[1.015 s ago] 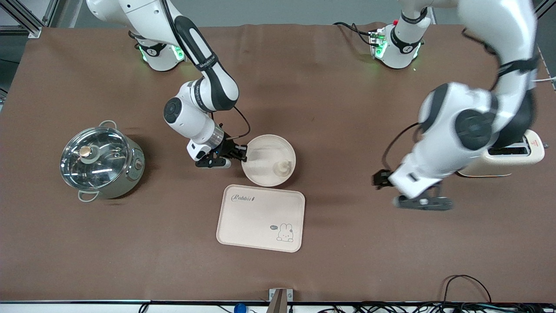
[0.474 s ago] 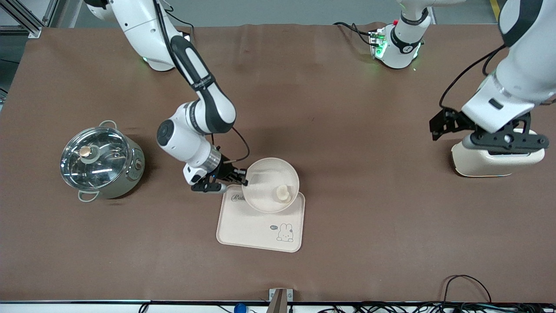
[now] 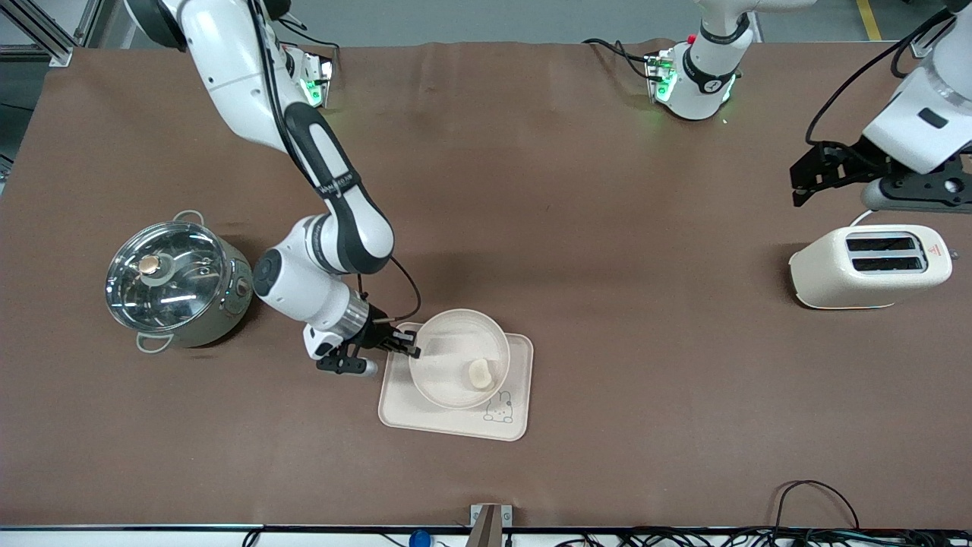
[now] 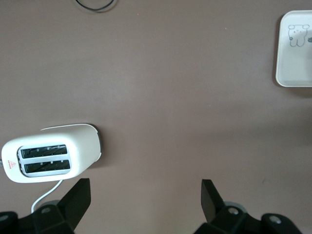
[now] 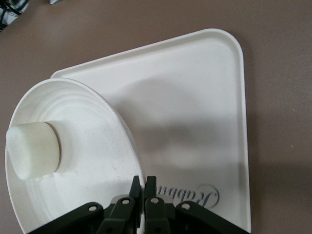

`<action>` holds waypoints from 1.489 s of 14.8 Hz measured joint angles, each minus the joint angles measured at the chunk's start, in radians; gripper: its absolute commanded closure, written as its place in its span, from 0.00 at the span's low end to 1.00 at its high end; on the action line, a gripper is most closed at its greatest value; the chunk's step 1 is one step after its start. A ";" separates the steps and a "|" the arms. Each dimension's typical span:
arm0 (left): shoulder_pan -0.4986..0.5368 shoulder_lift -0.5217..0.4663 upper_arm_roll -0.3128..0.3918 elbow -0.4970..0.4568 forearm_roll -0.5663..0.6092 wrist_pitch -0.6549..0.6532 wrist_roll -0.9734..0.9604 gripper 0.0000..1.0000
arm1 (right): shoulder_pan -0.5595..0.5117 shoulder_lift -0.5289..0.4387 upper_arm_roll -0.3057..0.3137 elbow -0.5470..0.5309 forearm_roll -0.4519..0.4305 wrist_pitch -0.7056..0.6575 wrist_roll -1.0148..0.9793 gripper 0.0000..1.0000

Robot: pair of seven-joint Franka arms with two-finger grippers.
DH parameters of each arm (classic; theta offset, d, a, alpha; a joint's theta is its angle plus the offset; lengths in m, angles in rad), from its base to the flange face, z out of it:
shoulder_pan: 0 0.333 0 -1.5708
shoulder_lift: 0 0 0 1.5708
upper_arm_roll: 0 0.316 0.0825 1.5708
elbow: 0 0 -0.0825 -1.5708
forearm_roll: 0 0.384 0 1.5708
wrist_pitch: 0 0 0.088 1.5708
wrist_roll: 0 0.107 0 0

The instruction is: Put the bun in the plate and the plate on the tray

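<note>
The round cream plate (image 3: 456, 357) is held over the cream Rabbit tray (image 3: 513, 422), with the small pale bun (image 3: 479, 372) lying in it. My right gripper (image 3: 410, 351) is shut on the plate's rim at the side toward the right arm's end. In the right wrist view the fingers (image 5: 144, 185) pinch the plate's rim (image 5: 122, 136), the bun (image 5: 33, 150) sits in the plate, and the tray (image 5: 195, 112) lies under it. My left gripper (image 3: 850, 171) is open and empty, up over the table above the toaster; its view shows the tray's corner (image 4: 295, 48).
A cream toaster (image 3: 869, 266) stands at the left arm's end, also in the left wrist view (image 4: 51, 153). A steel pot with a glass lid (image 3: 178, 282) stands at the right arm's end. Cables lie along the table's front edge.
My right gripper carried the plate with the bun from the bare table to over the tray. My left arm swung away toward its own end and rose above the toaster.
</note>
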 measured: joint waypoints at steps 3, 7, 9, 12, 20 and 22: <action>-0.001 -0.001 0.004 -0.010 -0.004 0.000 0.009 0.00 | -0.009 0.096 0.000 0.080 0.000 0.006 0.000 1.00; -0.006 0.000 0.004 -0.009 -0.004 0.002 0.008 0.00 | -0.027 0.146 0.000 0.149 0.000 0.005 0.000 0.95; -0.003 0.000 0.005 -0.003 -0.004 0.003 0.008 0.00 | -0.030 0.150 0.000 0.154 0.000 0.004 0.000 0.46; 0.001 0.000 0.006 0.005 -0.004 0.003 0.008 0.00 | -0.036 0.150 -0.001 0.158 0.000 -0.001 0.002 0.28; -0.010 0.000 0.005 0.006 -0.006 0.003 -0.009 0.00 | -0.012 0.077 -0.091 0.177 -0.005 -0.270 0.110 0.01; -0.010 0.000 0.005 0.006 -0.006 0.003 -0.012 0.00 | 0.030 0.055 -0.190 0.177 -0.006 -0.383 0.114 0.00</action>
